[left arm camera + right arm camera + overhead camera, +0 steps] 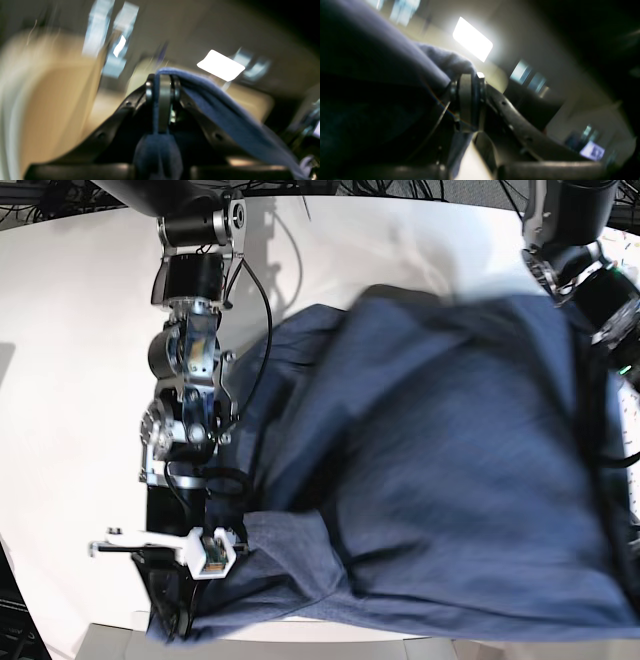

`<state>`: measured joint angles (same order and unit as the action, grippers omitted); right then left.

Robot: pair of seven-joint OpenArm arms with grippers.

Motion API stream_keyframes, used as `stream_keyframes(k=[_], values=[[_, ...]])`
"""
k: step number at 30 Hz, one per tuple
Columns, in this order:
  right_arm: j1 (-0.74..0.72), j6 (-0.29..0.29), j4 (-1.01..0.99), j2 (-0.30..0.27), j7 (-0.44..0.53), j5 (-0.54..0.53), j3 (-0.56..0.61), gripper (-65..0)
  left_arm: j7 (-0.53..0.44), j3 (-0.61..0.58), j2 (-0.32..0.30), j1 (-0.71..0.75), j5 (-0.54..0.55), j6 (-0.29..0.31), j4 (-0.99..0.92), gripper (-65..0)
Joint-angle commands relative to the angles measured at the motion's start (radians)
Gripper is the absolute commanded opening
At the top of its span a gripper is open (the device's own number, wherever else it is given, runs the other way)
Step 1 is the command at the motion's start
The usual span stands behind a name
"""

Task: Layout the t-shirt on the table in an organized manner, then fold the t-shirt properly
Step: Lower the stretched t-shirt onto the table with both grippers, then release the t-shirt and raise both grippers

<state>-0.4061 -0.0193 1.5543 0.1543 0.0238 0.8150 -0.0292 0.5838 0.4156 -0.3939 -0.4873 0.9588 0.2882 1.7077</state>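
Note:
The dark navy t-shirt (450,470) hangs lifted and motion-blurred over the white table (70,380), filling the middle and right of the base view. In the left wrist view my left gripper (163,82) points about level across the room, shut on a fold of the blue t-shirt (225,115) that drapes off to the right. In the right wrist view my right gripper (468,85) is likewise shut on the t-shirt (382,62), which bunches over its left side. In the base view the right gripper's fingers show at the lower left; the left gripper's are out of sight. No lettering shows.
The right arm (190,380) runs down the left of the base view, the left arm (580,260) enters at the top right. Black cables (300,210) lie along the table's far edge. Its near edge (300,642) shows at the bottom. Ceiling lights (220,65) fill the wrist views.

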Motion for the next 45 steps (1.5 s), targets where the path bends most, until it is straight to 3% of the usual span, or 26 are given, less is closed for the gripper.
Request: stream_keyframes(k=[1, 5, 11, 14, 16, 17, 20, 23, 29, 33, 37, 41, 45], values=[[-0.052, -0.014, -0.065, 0.003, -0.011, 0.01, -0.022, -65.0, -0.041, -0.039, 0.002, -0.027, -0.004, 0.023, -0.044, -65.0], [-0.126, -0.014, -0.446, -0.068, -0.008, -0.024, -0.079, -65.0, -0.12, -0.188, 0.066, -0.08, -0.149, 0.023, -0.317, -65.0], [-0.227, -0.028, -0.794, -0.117, 0.081, -0.087, -0.142, -63.3, -0.288, -0.35, 0.08, -0.143, -0.26, 0.021, -0.648, -63.8], [-0.285, -0.074, -0.905, -0.141, 0.081, -0.112, -0.16, -48.2, -0.341, -0.458, 0.08, -0.201, -0.311, 0.021, -0.806, -51.1], [-0.3, -0.072, -0.944, -0.16, 0.081, -0.112, -0.154, -30.3, -0.365, -0.515, 0.08, -0.219, -0.315, 0.019, -0.886, -36.5], [-0.302, -0.06, -0.949, -0.164, 0.081, -0.112, -0.154, -22.7, -0.365, -0.527, 0.08, -0.219, -0.312, 0.019, -0.909, -32.3], [-0.294, -0.02, -0.947, -0.166, 0.09, -0.11, -0.154, 0.0, -0.358, -0.535, 0.08, -0.221, -0.314, 0.018, -0.943, -32.2], [-0.273, -0.021, -0.944, -0.169, 0.161, -0.11, -0.162, 0.0, -0.353, -0.536, 0.08, -0.221, -0.317, 0.018, -0.943, -32.8], [-0.207, -0.021, -0.897, -0.169, 0.193, -0.13, -0.165, 0.0, -0.221, -0.525, 0.054, -0.219, -0.314, 0.018, -0.944, -32.8], [-0.178, -0.021, -0.84, -0.166, 0.184, -0.296, -0.165, 0.0, -0.206, -0.525, 0.042, -0.221, -0.312, 0.018, -0.944, -32.8], [-0.13, -0.021, -0.796, -0.189, 0.183, -0.523, -0.165, 0.0, -0.126, -0.516, 0.01, -0.219, -0.312, 0.018, -0.944, -33.0], [-0.06, -0.021, -0.72, -0.21, 0.183, -0.661, -0.163, 0.0, -0.026, -0.314, 0.01, -0.198, -0.311, 0.018, -0.938, -33.0], [0.046, -0.02, -0.585, -0.209, 0.183, -0.698, -0.154, 0.0, 0.104, -0.119, 0.014, -0.153, -0.311, 0.019, -0.849, -33.0]])
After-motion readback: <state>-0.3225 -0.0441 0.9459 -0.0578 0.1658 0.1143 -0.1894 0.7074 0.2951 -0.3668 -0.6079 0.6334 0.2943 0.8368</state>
